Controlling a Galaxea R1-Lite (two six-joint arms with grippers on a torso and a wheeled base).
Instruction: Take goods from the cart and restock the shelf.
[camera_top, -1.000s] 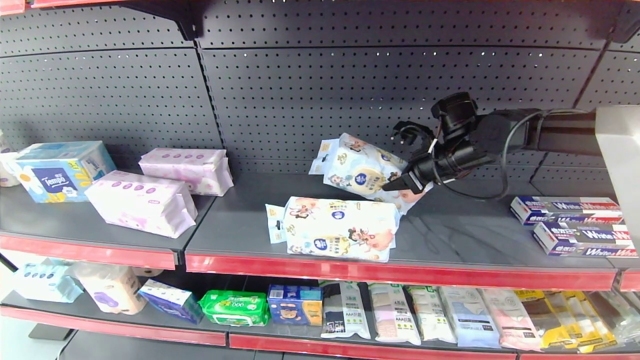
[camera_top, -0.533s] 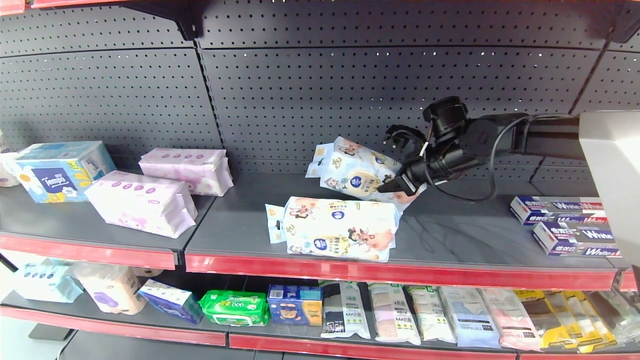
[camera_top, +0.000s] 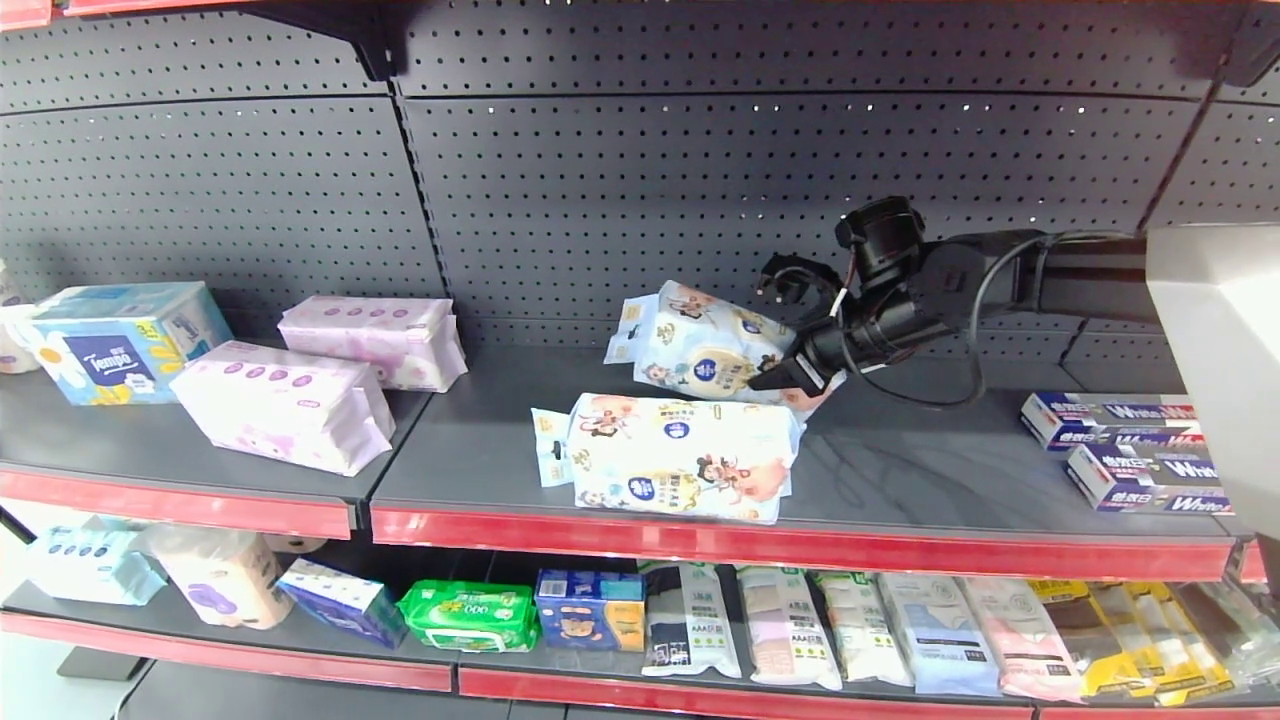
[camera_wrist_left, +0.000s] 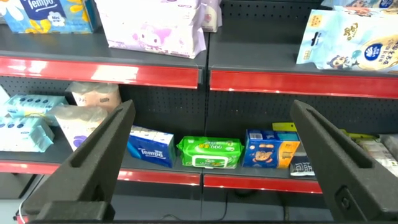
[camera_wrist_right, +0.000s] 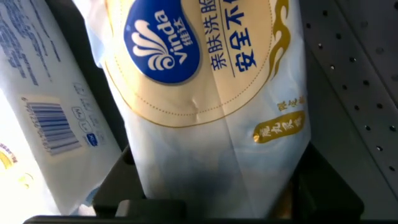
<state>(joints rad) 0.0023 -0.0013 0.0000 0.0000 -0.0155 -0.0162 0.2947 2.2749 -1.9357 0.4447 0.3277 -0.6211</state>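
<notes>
My right gripper (camera_top: 800, 372) is shut on a pale blue cartoon-print tissue pack (camera_top: 705, 345), holding it tilted just above the middle shelf (camera_top: 900, 470) near the pegboard back. Between its jaws in the right wrist view sits that same pack (camera_wrist_right: 205, 93). A second, matching pack (camera_top: 680, 455) lies flat on the shelf in front of it, close to the red front lip. My left gripper (camera_wrist_left: 214, 162) is open with nothing between its fingers, hanging in front of the lower shelves.
Two pink tissue packs (camera_top: 285, 400) and a blue tissue box (camera_top: 120, 340) occupy the shelf's left section. Toothpaste boxes (camera_top: 1130, 440) lie at the right. The lower shelf (camera_top: 700, 690) holds wipes, tissues and packaged goods. Bare shelf lies between the cartoon packs and the toothpaste.
My right gripper has carried the held pack leftward and slightly lower, bringing it closer to the shelf surface behind the lying pack.
</notes>
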